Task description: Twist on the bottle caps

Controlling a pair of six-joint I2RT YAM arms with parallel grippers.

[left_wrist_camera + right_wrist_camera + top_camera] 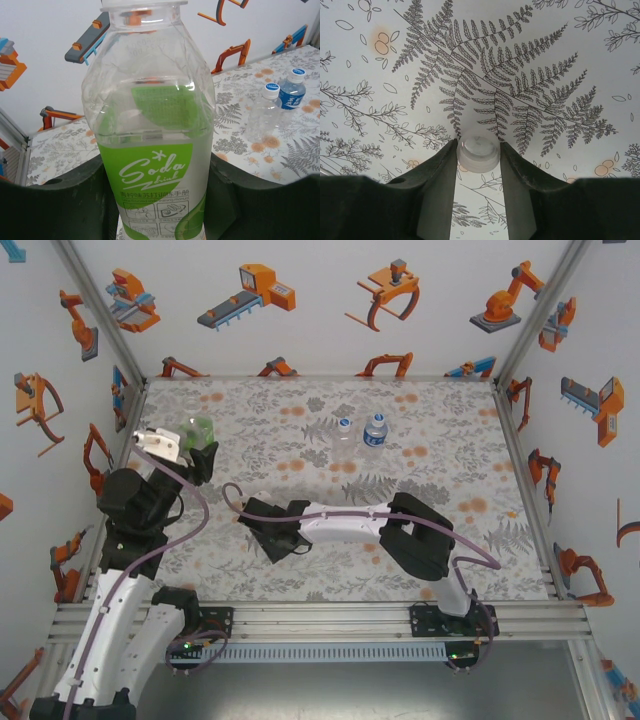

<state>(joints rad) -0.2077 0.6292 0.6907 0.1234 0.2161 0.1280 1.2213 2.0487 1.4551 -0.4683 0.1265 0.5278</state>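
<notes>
My left gripper [157, 167] is shut on the green-tinted bottle [150, 115], one finger on each side of its green label, holding it upright at the mat's far left [200, 430]. The bottle's neck runs out of the top of the left wrist view. My right gripper [478, 146] points down at the mat near the middle [265, 533], and its two fingertips touch either side of a small white bottle cap [478, 150] lying on the fern print. The plain clear bottle [343, 437] and the blue-label bottle [375, 430] stand side by side at the back, each with a cap on.
The floral mat [450, 470] covers the table inside white walls printed with orange robots. A metal frame rail [520, 480] runs along the right edge. The two standing bottles also appear behind the green one, the clear bottle [265, 112] and the blue-label bottle [291, 92].
</notes>
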